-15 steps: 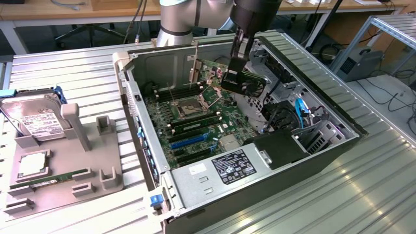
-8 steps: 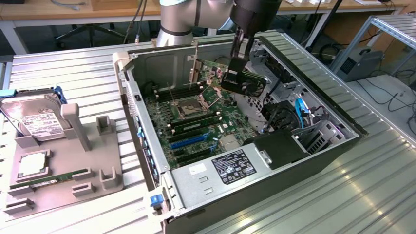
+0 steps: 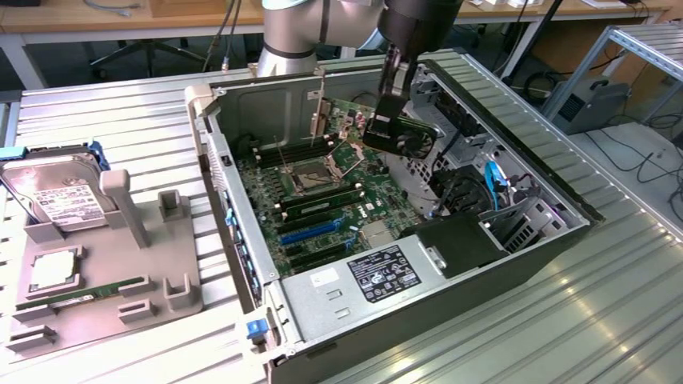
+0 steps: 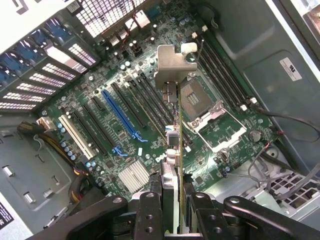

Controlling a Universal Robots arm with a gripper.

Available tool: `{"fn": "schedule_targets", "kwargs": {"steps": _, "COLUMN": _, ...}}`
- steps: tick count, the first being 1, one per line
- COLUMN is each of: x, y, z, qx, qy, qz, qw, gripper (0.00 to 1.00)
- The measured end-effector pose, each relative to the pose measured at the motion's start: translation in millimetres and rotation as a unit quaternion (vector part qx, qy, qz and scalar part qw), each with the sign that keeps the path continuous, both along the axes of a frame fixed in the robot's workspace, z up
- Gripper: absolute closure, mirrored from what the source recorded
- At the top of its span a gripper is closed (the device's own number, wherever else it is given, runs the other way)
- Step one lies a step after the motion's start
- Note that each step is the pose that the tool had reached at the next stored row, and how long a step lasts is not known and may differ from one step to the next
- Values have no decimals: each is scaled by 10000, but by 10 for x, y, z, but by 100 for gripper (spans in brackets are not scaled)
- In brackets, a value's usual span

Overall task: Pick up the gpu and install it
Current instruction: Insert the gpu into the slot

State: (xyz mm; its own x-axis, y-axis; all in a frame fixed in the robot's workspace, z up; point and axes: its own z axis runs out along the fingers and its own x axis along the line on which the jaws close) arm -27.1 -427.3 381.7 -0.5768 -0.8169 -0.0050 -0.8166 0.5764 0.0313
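Note:
My gripper [image 3: 393,120] hangs over the open computer case [image 3: 533,144] and is shut on the gpu [image 3: 407,138], a green card with a black round fan. In the wrist view the gpu [image 4: 175,145] runs edge-on away from the gripper [image 4: 178,202], its silver end bracket [image 4: 172,62] at the far end. The card hangs above the motherboard [image 3: 320,200], over the area between the CPU socket [image 4: 197,97] and the expansion slots, not touching any slot. The blue slot [image 4: 120,112] lies to one side of the card.
A grey fixture [image 3: 96,264] on the exterior view's left holds a hard drive [image 3: 59,196], a CPU [image 3: 51,272] and a RAM stick [image 3: 80,294]. Cables and a drive cage [image 3: 501,200] crowd the case's side on the exterior view's right. The power supply [image 3: 363,280] sits at the case's near end.

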Motion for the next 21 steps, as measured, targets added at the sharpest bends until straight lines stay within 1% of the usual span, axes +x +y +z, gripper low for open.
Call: {"fn": "schedule_targets", "kwargs": {"steps": 21, "x": 0, "y": 0, "z": 0, "qx": 0, "qy": 0, "qz": 172, "qw": 9999, "gripper": 73}}
